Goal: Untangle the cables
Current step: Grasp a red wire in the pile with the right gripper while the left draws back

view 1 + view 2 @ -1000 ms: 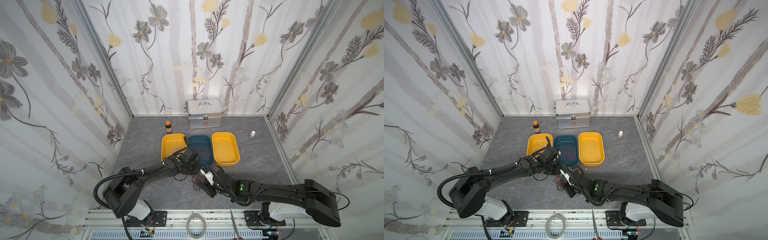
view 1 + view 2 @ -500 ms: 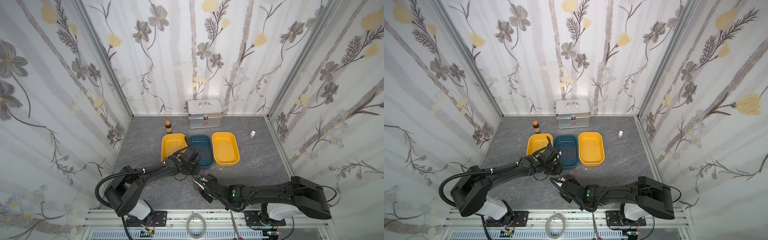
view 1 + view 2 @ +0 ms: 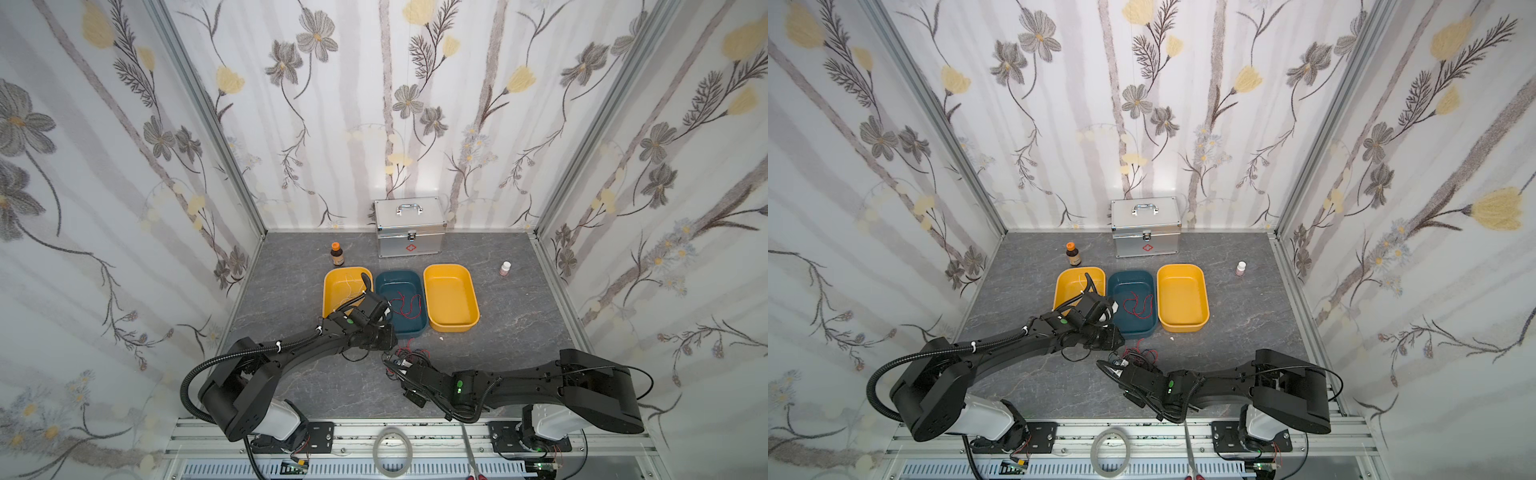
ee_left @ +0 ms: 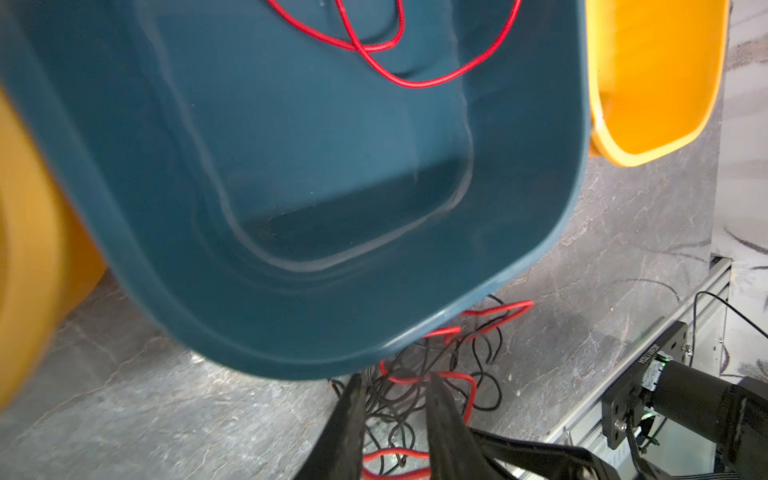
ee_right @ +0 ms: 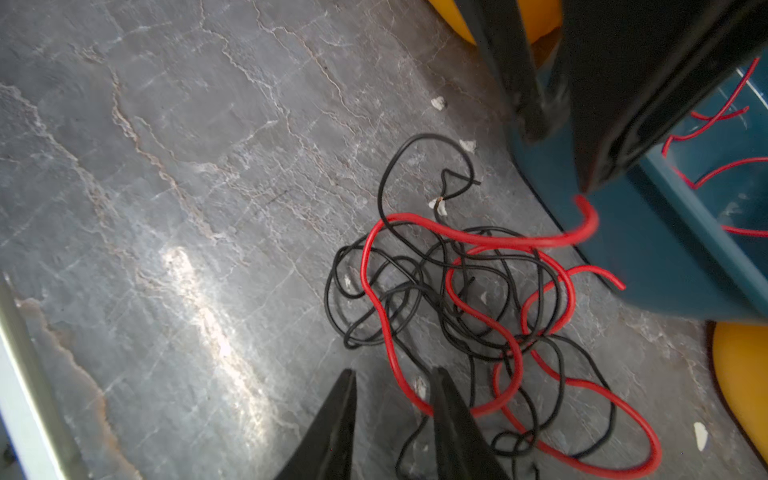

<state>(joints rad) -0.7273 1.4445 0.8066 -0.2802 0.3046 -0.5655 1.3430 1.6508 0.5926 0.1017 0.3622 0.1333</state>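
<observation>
— Where are the cables (image 5: 478, 239)?
— A red-black tangle at the table's (image 5: 166, 208) front middle. In the left wrist view, the teal tray's (image 4: 332, 166) rim hides part.
— And the jaws?
— On the left gripper (image 4: 395, 386) and right gripper (image 5: 392, 382), they stand apart, gripping nothing.

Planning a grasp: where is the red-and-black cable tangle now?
The cable tangle lies centrally on the tabletop in both top views, just in front of the teal bin.

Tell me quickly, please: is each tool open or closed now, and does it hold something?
left tool: open, over the cables, gripping nothing.
right tool: open, empty, beside the cables.
</observation>
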